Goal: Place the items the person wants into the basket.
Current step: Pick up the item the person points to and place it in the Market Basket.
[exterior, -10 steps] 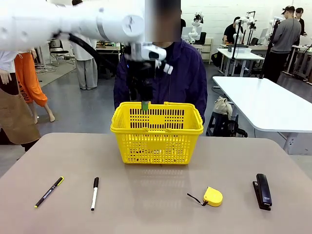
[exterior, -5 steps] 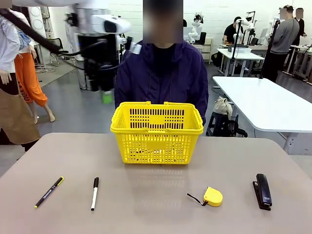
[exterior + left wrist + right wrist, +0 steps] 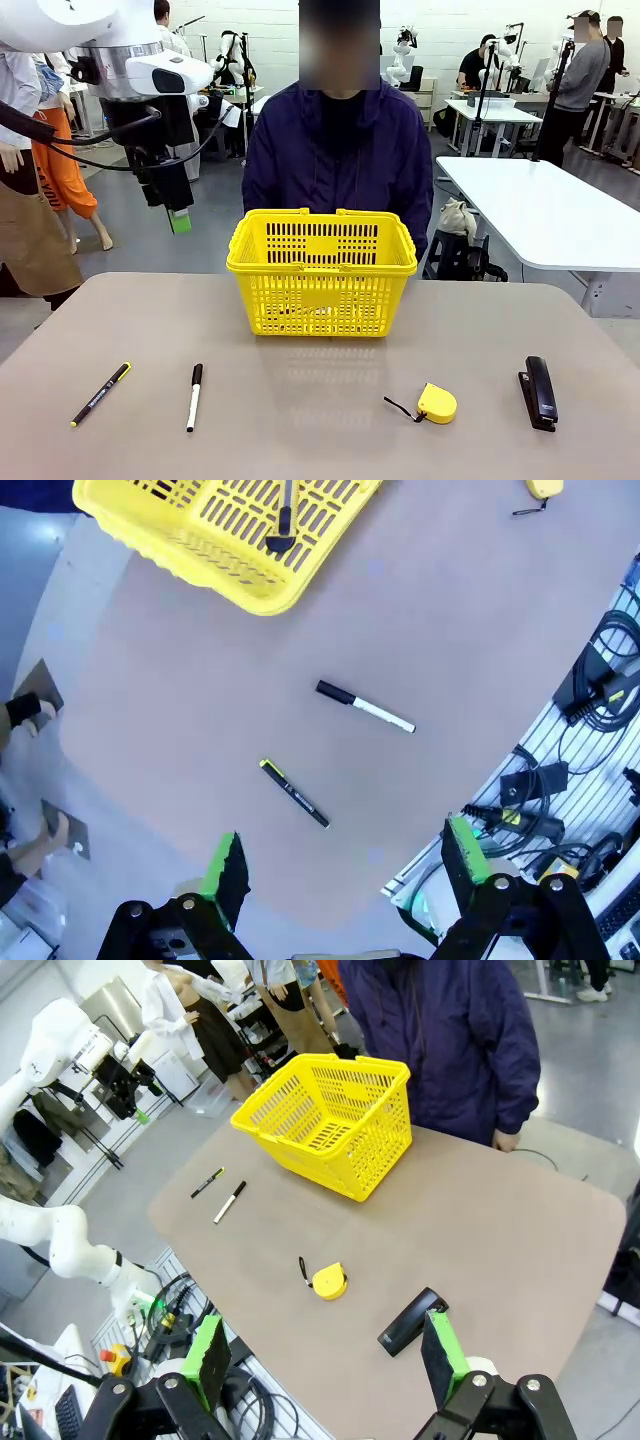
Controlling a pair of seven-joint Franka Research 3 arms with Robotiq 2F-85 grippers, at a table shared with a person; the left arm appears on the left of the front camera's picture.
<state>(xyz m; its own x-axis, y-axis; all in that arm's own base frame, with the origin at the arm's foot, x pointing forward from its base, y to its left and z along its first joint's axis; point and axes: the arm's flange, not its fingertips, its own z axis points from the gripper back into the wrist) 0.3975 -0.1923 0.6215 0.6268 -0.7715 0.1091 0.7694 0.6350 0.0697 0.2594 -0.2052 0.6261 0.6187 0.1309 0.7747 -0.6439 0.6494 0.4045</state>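
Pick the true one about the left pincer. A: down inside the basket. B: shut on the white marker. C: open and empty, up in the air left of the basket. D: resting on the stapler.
C: the left pincer hangs left of the yellow basket, its green pads wide apart with nothing between; the white marker lies on the table.
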